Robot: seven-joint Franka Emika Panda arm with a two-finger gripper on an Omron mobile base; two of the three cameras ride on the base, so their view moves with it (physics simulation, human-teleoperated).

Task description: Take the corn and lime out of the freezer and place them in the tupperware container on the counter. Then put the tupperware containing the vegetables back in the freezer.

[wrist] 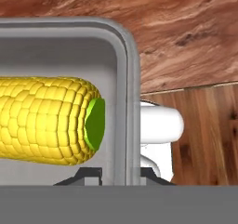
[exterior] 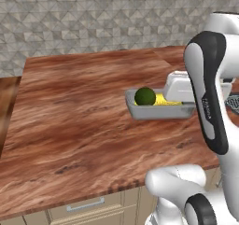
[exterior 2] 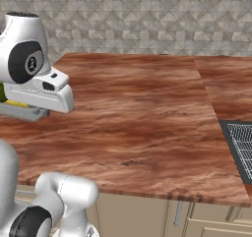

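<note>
We see the corn (wrist: 46,121) run off the hand view's left edge, and in the left base view the arm hides most of it. The tupperware container (exterior 2: 22,114) is largely covered by the tool's body in the right base view. The lime (exterior 2: 2,92) shows as a sliver there.

Grey triangle-patterned tiled wall (exterior: 93,18) ran along the far side. Dark grated cooktop (exterior 2: 238,147) sat at the right. Beige drawer (exterior: 84,207) with silver bar handle (exterior: 85,204) showed below, near. Wood-plank floor (wrist: 204,135) lay underneath.
</note>
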